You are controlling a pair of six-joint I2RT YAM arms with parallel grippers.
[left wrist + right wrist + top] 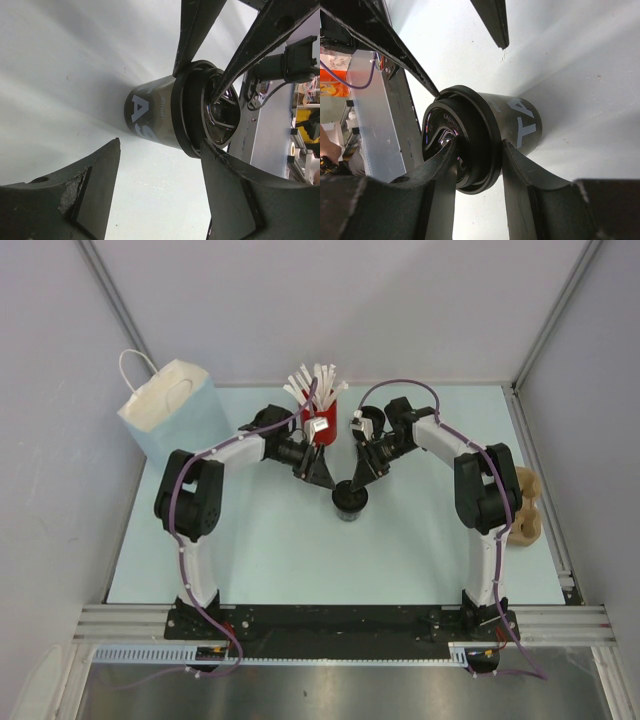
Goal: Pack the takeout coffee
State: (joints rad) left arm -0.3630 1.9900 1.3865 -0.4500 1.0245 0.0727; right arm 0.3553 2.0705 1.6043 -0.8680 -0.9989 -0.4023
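The takeout coffee, a small black cup with white lettering and a black lid, stands upright mid-table. My right gripper is shut on its lid edge. In the right wrist view one finger presses on the lid top and the other sits against the cup wall under the rim, with the right gripper clamping the rim. My left gripper is open beside the cup. One left fingertip touches the lid rim, while the other is apart from the cup; nothing lies inside the left gripper.
A red cup of white sticks stands just behind the two grippers. A pale blue paper bag with handles stands at the back left. A tan cardboard tray lies just inside the table's right edge.
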